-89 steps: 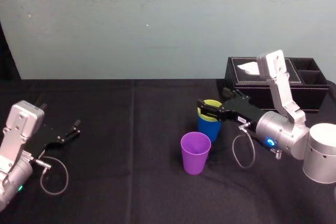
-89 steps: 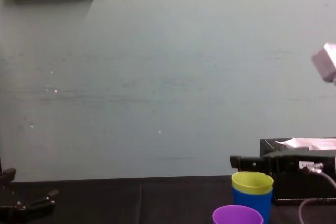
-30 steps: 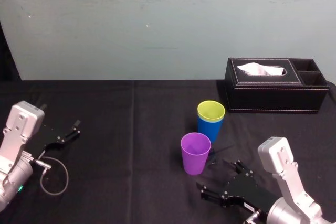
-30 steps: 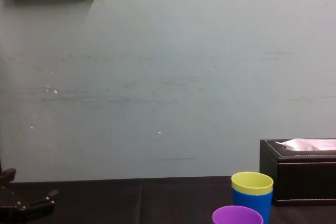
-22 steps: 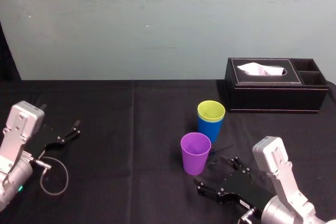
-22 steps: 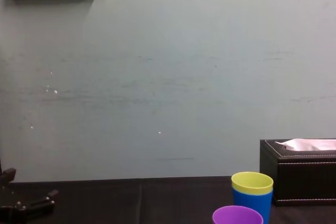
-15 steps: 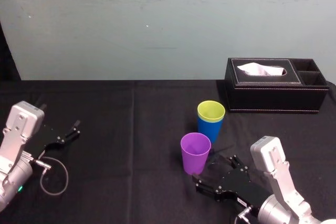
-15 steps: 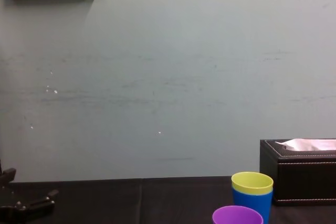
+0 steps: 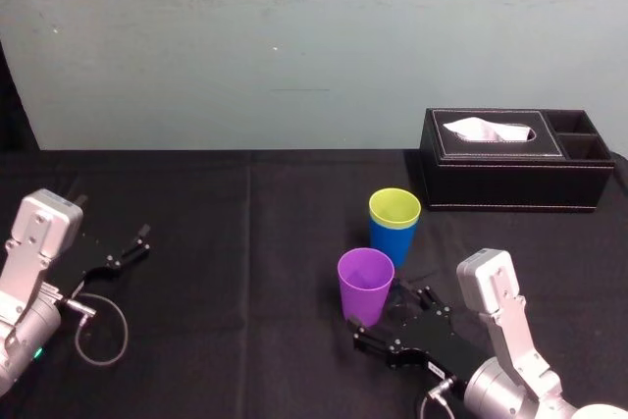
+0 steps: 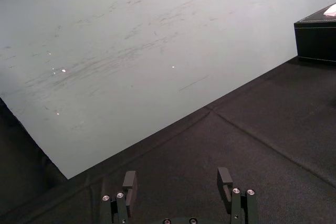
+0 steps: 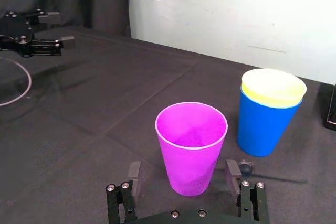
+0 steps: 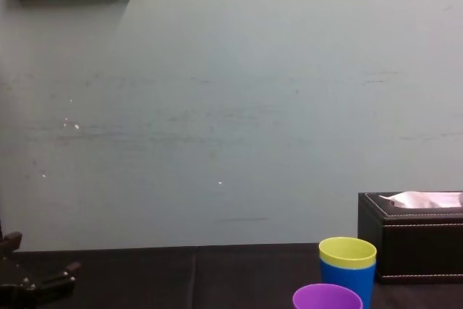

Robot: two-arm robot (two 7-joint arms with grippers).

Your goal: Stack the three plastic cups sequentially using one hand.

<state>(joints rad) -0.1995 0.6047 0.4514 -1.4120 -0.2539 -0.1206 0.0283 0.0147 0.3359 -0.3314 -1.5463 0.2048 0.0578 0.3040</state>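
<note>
Head view: right gripper [image 9: 391, 317] low over the counter [image 9: 245, 242], spread wide, at the foot of the purple cup [image 9: 365, 287]. Yellow-green cup [image 9: 394, 207] already nested in the blue cup [image 9: 392, 247] just behind. Left gripper [image 9: 126, 250] parked well apart at the left, likewise spread.

Risk, as judged: a grip this low on a light tapered cup, hence tipping or squirting out on the squeeze. Also the far jaw brushing the blue cup and shoving the stacked pair.

Right wrist view: purple cup upright at the mouth of the jaws, touched on neither side. Seemingly a little off-centre, so liable to be nudged sideways before being pinched.

Left wrist view: bare black cloth ahead of the idle jaws; no hazard there.

Chest view: purple rim at the lower edge, stacked pair just beyond, tissue box [image 12: 412, 244] to the right.

Against half a second ago: right gripper farther forward, now bracketing the purple cup rather than short of it. Three seconds ago, up at the yellow-green rim. Cups and left gripper unmoved.
</note>
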